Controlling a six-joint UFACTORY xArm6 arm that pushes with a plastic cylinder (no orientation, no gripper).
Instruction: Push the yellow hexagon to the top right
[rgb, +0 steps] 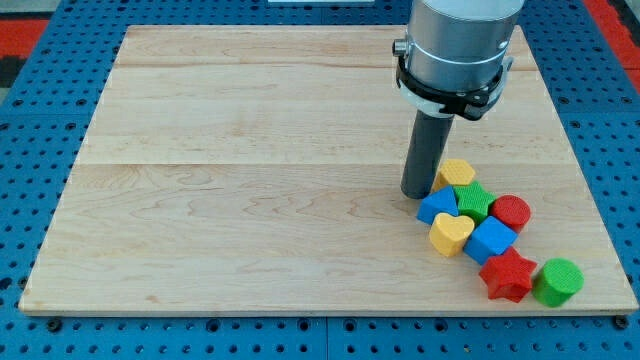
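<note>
My tip (417, 194) rests on the board (250, 200), touching the yellow hexagon (456, 173) at its left, no claw visible, blue block (436, 205) just below the hexagon.

robotics lab, blue perforated bench (40, 110), wooden board (250, 180)

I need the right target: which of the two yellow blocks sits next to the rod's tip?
The yellow hexagon, just right of my tip. The yellow heart lies lower, beyond a blue block.
</note>
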